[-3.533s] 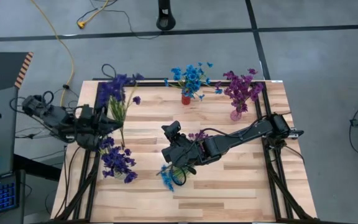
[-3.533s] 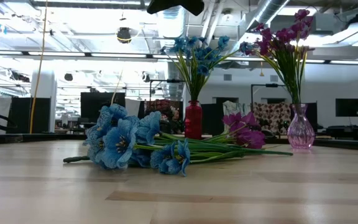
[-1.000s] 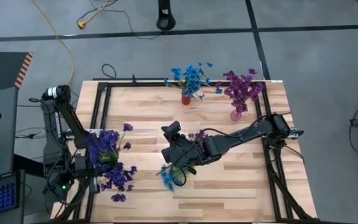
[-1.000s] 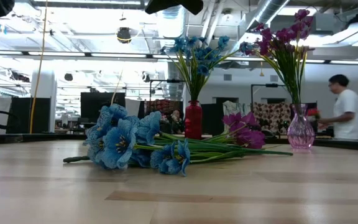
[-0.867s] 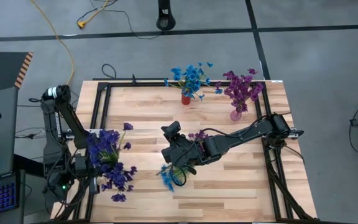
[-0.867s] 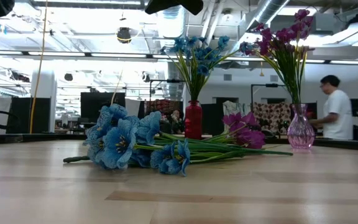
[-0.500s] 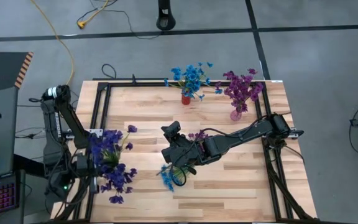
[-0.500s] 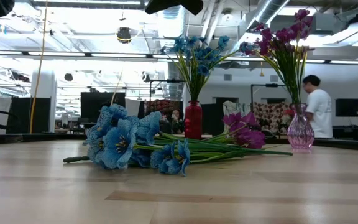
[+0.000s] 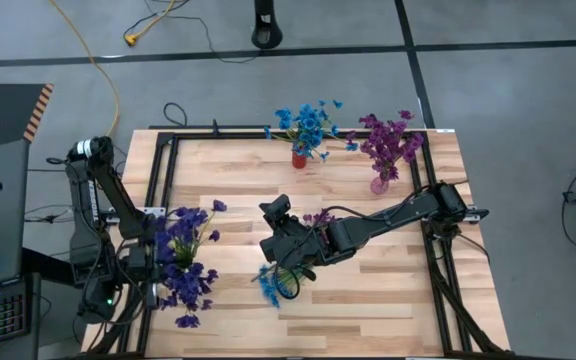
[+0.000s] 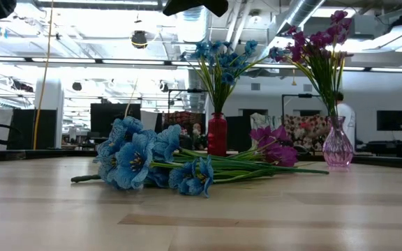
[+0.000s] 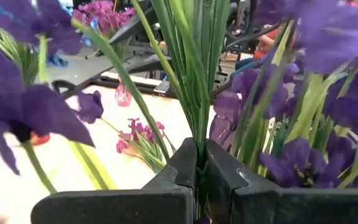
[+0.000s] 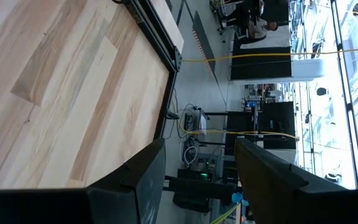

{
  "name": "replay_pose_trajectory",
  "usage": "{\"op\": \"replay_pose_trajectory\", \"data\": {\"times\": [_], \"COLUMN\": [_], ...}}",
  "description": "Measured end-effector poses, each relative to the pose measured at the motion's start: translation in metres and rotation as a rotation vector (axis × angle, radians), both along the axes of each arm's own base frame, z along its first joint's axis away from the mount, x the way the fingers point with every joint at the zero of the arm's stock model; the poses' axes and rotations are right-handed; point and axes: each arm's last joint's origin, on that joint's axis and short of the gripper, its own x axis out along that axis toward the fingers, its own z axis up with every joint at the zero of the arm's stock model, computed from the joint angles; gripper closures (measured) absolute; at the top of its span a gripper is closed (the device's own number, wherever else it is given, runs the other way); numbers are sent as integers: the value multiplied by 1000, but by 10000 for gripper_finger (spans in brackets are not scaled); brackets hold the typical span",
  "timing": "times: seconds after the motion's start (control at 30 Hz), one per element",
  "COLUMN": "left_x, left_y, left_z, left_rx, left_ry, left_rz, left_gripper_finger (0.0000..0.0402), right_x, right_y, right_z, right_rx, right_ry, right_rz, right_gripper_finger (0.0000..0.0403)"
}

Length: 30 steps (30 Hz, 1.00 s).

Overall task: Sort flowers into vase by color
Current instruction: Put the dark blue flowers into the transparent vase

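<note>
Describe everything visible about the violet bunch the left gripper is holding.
The violet bunch is a cluster of dark indigo-violet blossoms on thin green stems, with narrow green leaves, artificial-looking. The left gripper is shut on the stems, which rise between its fingers in the left wrist view. From above, the bunch sits at the table's left edge, over the black frame rail, blossoms spread loosely. Whether any blossom touches the wood cannot be told.
</note>
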Motion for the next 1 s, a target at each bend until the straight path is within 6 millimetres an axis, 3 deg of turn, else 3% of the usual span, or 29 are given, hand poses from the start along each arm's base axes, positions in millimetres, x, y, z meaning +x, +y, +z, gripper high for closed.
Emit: {"op": "replay_pose_trajectory", "data": {"times": [0.5, 0.77, 1.0], "left_x": [-1, -2, -3], "left_y": [1, 7, 8], "left_z": [-4, -27, -32], "left_rx": [19, 35, 62], "left_ry": [60, 43, 54], "left_rz": [-30, -4, -12], "left_gripper_finger": [401, 401, 401], "right_x": [0, 0, 0], "right_y": [0, 0, 0], "right_z": [0, 0, 0], "right_rx": [0, 0, 0], "right_ry": [0, 0, 0], "right_rz": [0, 0, 0], "right_gripper_finger": [184, 184, 184]}}
